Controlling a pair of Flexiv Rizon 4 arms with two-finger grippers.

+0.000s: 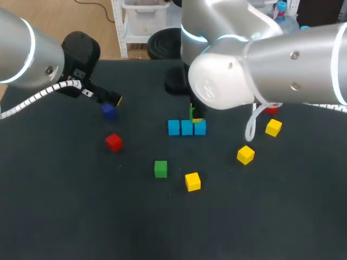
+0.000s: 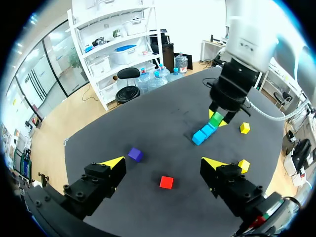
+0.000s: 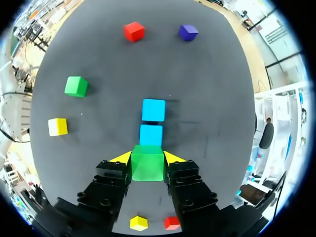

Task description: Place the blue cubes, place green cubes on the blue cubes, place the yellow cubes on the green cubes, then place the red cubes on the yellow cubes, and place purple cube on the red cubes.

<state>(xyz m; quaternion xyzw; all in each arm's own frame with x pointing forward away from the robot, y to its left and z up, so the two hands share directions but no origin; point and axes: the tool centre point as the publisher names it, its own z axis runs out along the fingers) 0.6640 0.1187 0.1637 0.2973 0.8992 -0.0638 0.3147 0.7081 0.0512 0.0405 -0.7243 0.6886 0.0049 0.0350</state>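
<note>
The right gripper (image 3: 147, 158) is clamping a green cube (image 3: 147, 167) between its 2 yellow-tipped fingers. It is holding the cube over the right end of a row of 3 blue cubes (image 1: 186, 128). This row is sitting near the middle of the table (image 1: 65, 216), a little toward the far edge. In the right wrist view only 2 of the blue cubes are showing ahead of the fingers. The 3rd is lying hidden under the held cube, and I cannot tell whether green is touching blue.

The left gripper (image 2: 163, 165) is hanging with its fingers spread wide and gripping nothing, toward the far left part of the table. A purple cube (image 2: 135, 154) is lying just ahead of one fingertip. A red cube (image 2: 166, 182) is lying on the table ahead of the gap between the fingers, well left of the blue row.

A second green cube (image 1: 160, 168) and a yellow cube (image 1: 192, 181) are sitting side by side but apart, on the near side of the row. A second yellow cube (image 1: 245, 155) and a third yellow cube (image 1: 273, 127) are lying toward the right edge. A second red cube (image 1: 271, 110) is peeking out from under the right arm.
</note>
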